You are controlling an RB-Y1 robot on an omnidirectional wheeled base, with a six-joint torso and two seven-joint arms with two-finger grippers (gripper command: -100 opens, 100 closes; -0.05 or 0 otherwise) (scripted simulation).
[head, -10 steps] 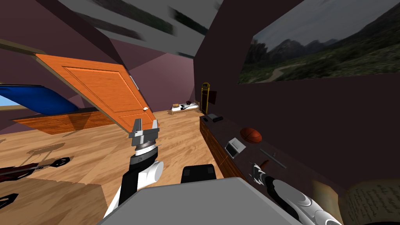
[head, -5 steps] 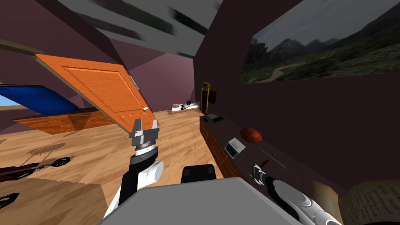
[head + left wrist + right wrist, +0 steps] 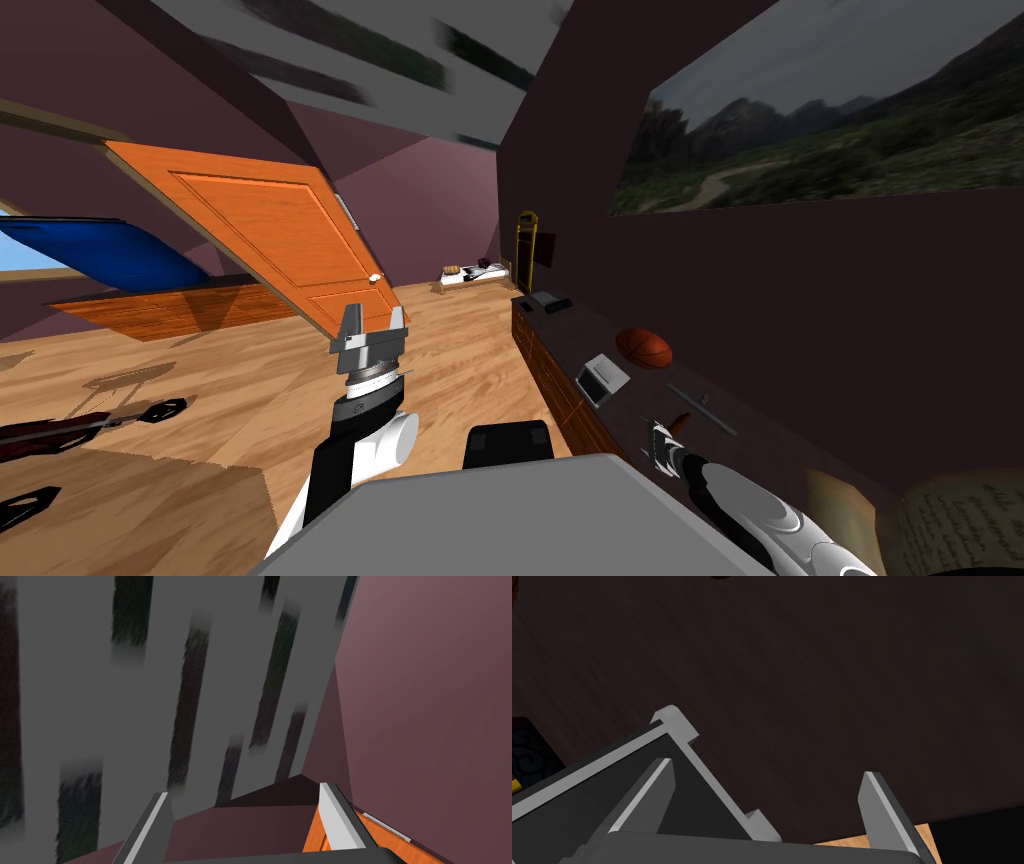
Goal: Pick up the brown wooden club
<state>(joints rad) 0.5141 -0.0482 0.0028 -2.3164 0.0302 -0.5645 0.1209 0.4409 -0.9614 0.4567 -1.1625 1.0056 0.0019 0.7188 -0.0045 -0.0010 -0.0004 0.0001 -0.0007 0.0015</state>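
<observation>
Right hand (image 3: 658,438) just short of brown club (image 3: 680,418)

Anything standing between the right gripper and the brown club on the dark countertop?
Nothing visible. The right gripper, open, hovers right beside the club; the grey box sits off to one side, not between them.

Reddish-brown club (image 3: 680,418), lying on dark countertop (image 3: 592,332)

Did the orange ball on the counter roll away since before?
No. The orange ball sits at the same spot on the dark counter, just past the grey box, which has not shifted either.
</observation>
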